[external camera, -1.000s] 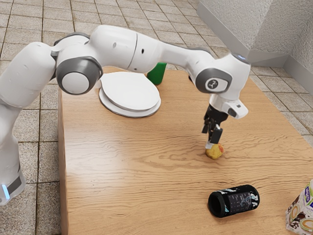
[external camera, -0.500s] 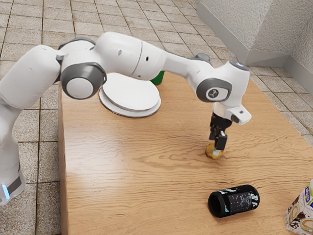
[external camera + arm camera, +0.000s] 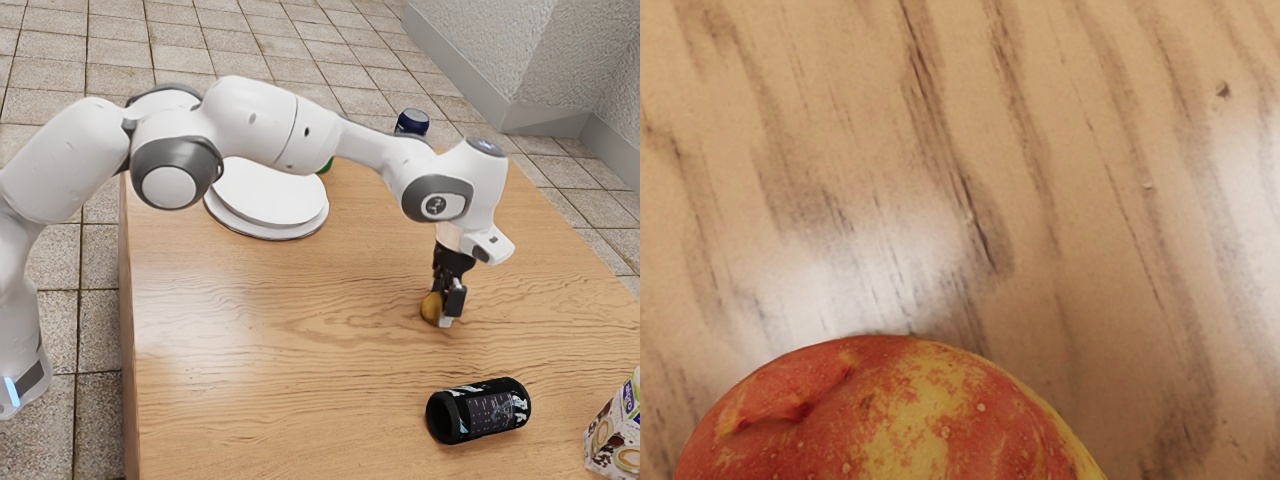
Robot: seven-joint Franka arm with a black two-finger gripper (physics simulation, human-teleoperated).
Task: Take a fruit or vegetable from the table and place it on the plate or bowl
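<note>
Red-yellow apple [image 3: 890, 420] lies directly under the gripper [image 3: 443, 314], against its lower end.

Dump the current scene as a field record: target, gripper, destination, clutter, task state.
target: apple, red-yellow, resting on the wooden table
gripper: gripper lowered onto the apple, pointing straight down
destination: white plate, toward the exterior view's left, far from the apple, partly behind the arm
clutter: black can lying on its side near the apple; carton at the exterior view's right edge
task state: apple not yet on the plate
</note>
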